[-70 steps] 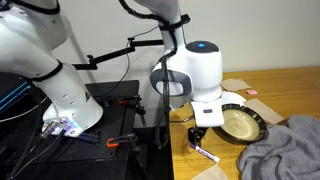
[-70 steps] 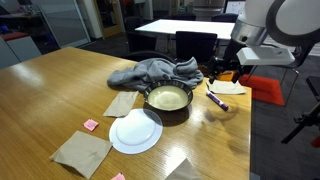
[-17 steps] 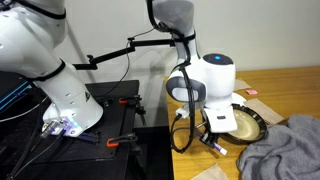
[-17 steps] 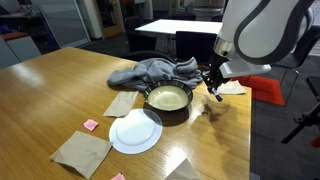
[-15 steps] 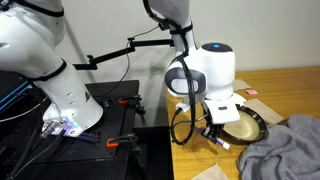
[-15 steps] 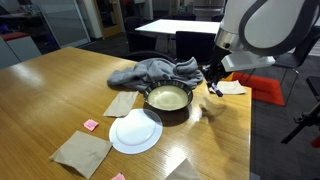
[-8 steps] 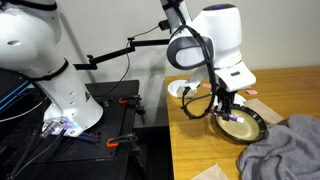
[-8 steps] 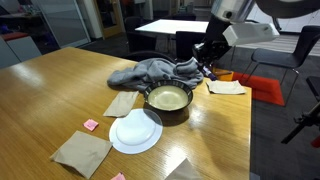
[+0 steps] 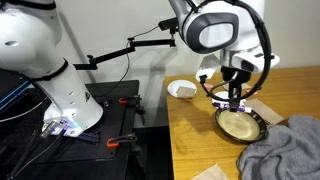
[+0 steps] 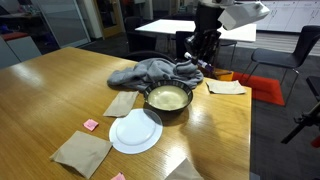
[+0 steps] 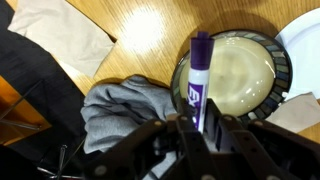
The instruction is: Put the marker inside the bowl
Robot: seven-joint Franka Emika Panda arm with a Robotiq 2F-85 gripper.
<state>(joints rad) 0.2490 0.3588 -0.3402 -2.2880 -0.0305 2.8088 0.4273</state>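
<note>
My gripper [image 11: 200,122] is shut on the marker [image 11: 200,72], whose purple and white barrel sticks out past the fingers. In the wrist view the marker points over the near edge of the bowl [image 11: 281,68], a dark-rimmed bowl with a cream inside. In both exterior views the gripper [image 9: 232,95] [image 10: 202,55] hangs well above the table. It is over the bowl [image 9: 219,123] in one of these views and above and behind the bowl [image 10: 152,104] in the other. The marker can be made out in the exterior views.
A crumpled grey cloth [image 10: 143,72] [image 9: 272,152] [image 11: 120,112] lies against the bowl. A white plate [image 10: 134,131] sits in front of it. Paper napkins [image 10: 82,151] [image 10: 120,103] [image 11: 58,38] lie on the wooden table.
The arm has lifted the marker from low beside the bowl, swung it upward and across, and now holds it high near the bowl. The gripper was open before and is now shut.
</note>
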